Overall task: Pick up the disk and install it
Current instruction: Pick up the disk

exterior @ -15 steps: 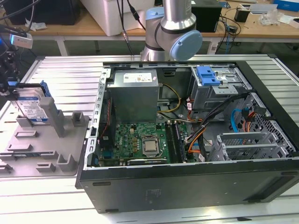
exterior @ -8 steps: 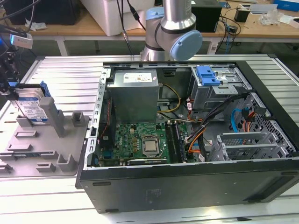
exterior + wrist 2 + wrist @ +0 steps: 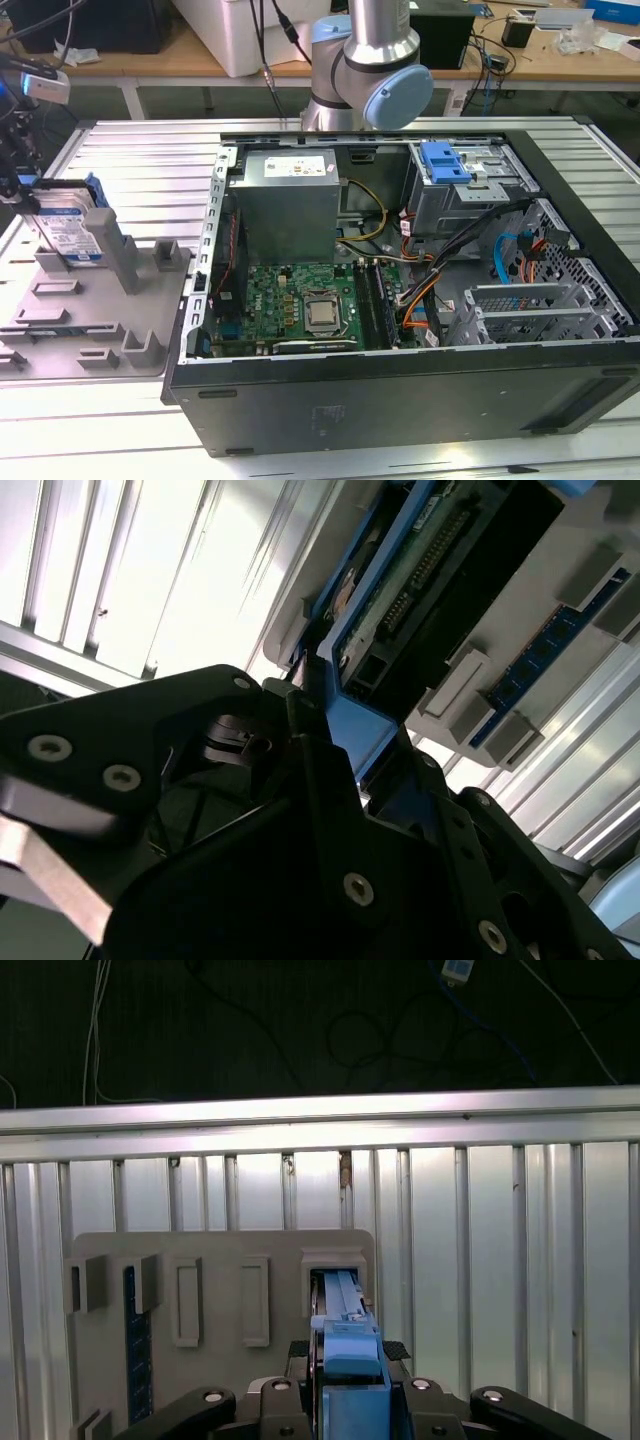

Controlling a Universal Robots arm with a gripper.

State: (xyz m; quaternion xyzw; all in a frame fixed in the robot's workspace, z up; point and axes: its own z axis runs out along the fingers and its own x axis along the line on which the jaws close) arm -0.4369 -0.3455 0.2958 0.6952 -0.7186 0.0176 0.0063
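The gripper (image 3: 352,1358) clamps the blue rail of the disk (image 3: 68,232), which stands on edge in the holder (image 3: 110,312) at the exterior view's far left, well apart from the case (image 3: 400,388). Pick-up stage, I judge; lifting needs a straight pull.

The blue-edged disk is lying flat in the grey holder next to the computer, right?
Not quite. The disk stands upright on its edge in the grey holder, not flat; the exterior view shows this. It is next to the computer, on that view's left.
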